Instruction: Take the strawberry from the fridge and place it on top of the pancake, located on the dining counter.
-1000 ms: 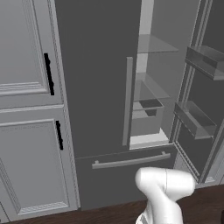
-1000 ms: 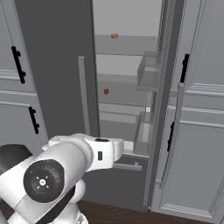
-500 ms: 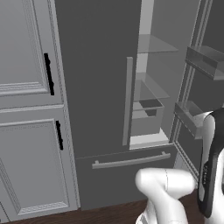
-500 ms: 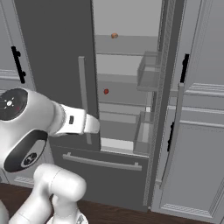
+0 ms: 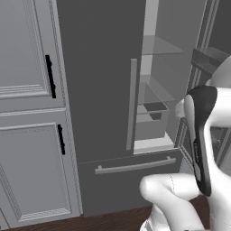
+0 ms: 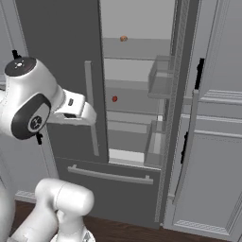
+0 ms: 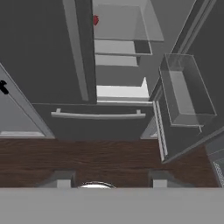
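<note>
Standing before the tall dark grey two-door fridge (image 6: 61, 56) with its right door swung open, pale interior and glass shelves showing. Sitting on a middle shelf, near the left edge of the opening: the tiny bright red strawberry (image 6: 114, 99), also showing at the top of the hand view (image 7: 95, 19); resting one shelf higher, a small orange-toned round fruit (image 6: 123, 38), not the target. Pointing downward toward the dark wood floor (image 7: 109, 162) and the fridge's bottom drawer with its long light grey handle (image 7: 98, 115): the two-finger gripper (image 7: 111, 183), empty, well apart from the berry, tips spread apart with nothing between them. Judging by look alone: a very light, soft, easily bruised berry, likely rolling at a nudge on smooth glass, so calling for a gentle pinch across its widest middle, approaching level with the shelf and squeezing only lightly. Reading no brand, label or writing anywhere on the fridge, the clear door bins (image 7: 186, 89) or the light grey panelled cabinets (image 5: 27, 113).
</note>
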### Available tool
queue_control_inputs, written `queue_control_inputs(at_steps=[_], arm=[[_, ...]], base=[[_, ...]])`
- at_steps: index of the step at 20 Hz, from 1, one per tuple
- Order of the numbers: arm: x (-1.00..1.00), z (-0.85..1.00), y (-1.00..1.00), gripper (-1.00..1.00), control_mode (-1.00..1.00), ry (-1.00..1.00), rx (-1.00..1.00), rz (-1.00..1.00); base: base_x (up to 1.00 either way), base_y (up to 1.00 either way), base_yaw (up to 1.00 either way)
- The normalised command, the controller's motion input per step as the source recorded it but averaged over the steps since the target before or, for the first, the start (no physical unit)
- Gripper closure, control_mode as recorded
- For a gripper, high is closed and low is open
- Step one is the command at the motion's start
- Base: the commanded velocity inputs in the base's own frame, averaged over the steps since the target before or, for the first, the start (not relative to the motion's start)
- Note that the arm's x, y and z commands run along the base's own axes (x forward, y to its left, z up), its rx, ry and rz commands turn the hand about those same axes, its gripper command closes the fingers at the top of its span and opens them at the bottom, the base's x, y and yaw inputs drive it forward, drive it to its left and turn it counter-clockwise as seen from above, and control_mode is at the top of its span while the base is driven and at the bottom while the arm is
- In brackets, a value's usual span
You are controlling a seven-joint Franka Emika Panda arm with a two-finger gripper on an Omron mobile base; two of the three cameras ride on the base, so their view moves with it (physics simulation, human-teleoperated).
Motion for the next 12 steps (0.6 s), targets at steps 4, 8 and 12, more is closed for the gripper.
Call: queue_control_inputs(at_steps=[4,8,12], arm=[[0.56,-0.17,0.36,-1.00,-1.00,-0.19,0.00,0.00],[0.64,-0.02,0.36,-1.00,-1.00,-0.04,0.00,-0.01],[0.66,0.00,0.30,-1.00,-1.00,0.00,0.00,0.00]], base=[[0.00,0.00,0.00],[0.00,0.00,0.00],[0.00,0.00,0.00]])
